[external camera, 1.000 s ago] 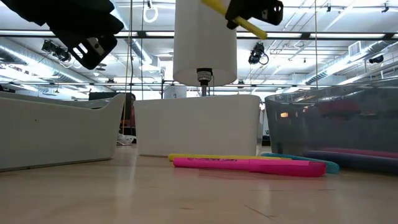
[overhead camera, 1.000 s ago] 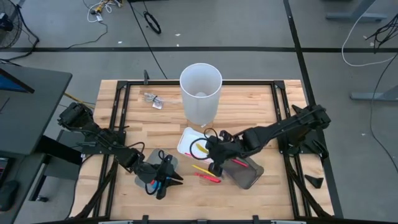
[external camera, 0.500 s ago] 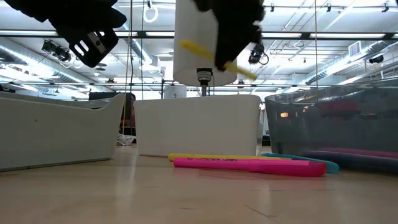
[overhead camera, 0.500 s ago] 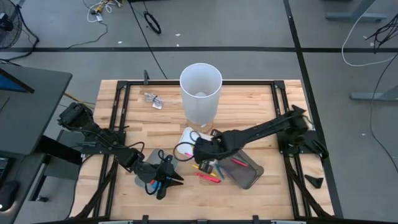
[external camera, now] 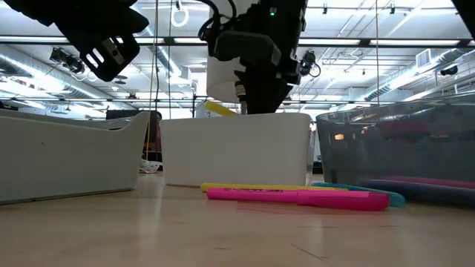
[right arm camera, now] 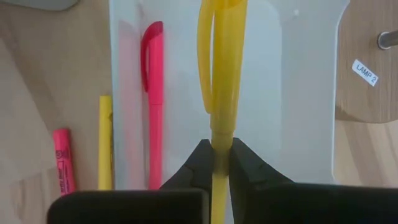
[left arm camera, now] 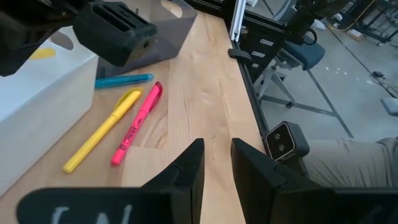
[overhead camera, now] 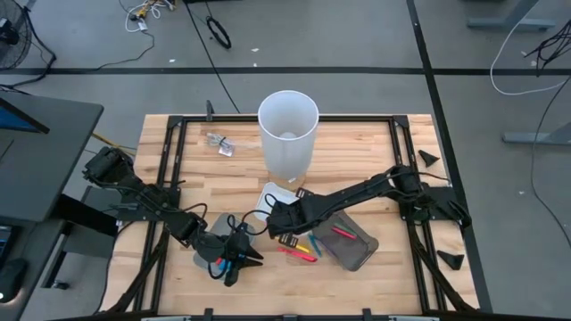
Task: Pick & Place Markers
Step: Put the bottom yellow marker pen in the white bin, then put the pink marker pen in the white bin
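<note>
My right gripper [overhead camera: 278, 220] hangs over the white tray [overhead camera: 264, 198], shut on a yellow marker [right arm camera: 222, 68]. A pink marker [right arm camera: 153, 93] lies inside that tray. Beside the tray, a yellow marker [left arm camera: 102, 130], a pink marker [left arm camera: 137, 130] and a blue marker [left arm camera: 124, 81] lie flat on the wood. More markers lie in the grey tray [overhead camera: 355, 250]. My left gripper [overhead camera: 243, 259] waits near the table's front left, above another tray [external camera: 67, 156]. In its wrist view, my left gripper [left arm camera: 216, 165] stands narrowly open with nothing between the fingers. My right gripper pinches the yellow marker's thin barrel [right arm camera: 219, 146] between its two fingers, just behind the wider cap. The fingers slant steeply down from above and the marker lies across them. The marker is lifted clear, tilted, its free end [external camera: 221, 109] at the white tray's rim.
A tall white cylinder [overhead camera: 287, 134] stands behind the white tray. A small clear packet [overhead camera: 219, 143] lies at the far left. Black frame rails [overhead camera: 169, 160] run along the table's sides. Bare wood lies along the near edge.
My right gripper has gone down toward the white tray. It has tipped steeper and stayed shut on the yellow marker. The marker's free end has sunk to the tray's rim.
</note>
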`<state>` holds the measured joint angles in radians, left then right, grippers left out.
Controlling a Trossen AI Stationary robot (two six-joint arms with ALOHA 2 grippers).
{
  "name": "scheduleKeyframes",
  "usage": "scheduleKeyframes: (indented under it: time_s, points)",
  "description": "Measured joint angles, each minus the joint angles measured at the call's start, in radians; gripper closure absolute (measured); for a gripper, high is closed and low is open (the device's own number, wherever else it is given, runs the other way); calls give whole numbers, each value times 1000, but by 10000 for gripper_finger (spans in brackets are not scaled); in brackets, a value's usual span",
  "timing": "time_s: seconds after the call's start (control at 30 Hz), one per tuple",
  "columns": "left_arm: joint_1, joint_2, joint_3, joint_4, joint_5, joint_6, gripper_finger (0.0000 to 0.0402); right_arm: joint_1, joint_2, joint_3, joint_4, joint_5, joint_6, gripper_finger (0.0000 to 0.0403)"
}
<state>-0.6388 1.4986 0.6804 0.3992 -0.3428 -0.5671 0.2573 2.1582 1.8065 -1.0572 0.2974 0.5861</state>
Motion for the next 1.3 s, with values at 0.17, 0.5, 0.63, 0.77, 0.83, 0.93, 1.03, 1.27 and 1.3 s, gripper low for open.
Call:
scheduleKeyframes:
  time_s: [0.17,0.5,0.63,0.77,0.83,0.93,1.03,1.27,1.3]
  points:
    - [0,0,0,0,0,0,319,-2,0,0,0,0,-3,366]
    - [0,0,0,0,0,0,319,-15,0,0,0,0,-44,311]
    - [0,0,0,0,0,3,319,-15,-1,0,1,2,-77,291]
    - [0,0,0,10,0,60,311,-6,-25,0,-15,7,-108,268]
    - [0,0,4,14,-1,88,298,8,-40,0,-37,66,-107,261]
    - [2,0,28,3,-13,131,270,46,-79,0,-53,178,-98,257]
    - [10,-1,72,-70,-22,167,236,103,-107,0,-60,255,-91,259]
    - [49,-1,230,-411,-56,171,194,283,-134,0,-139,480,47,270]
    - [55,-1,254,-456,-56,171,194,312,-133,0,-149,506,65,272]
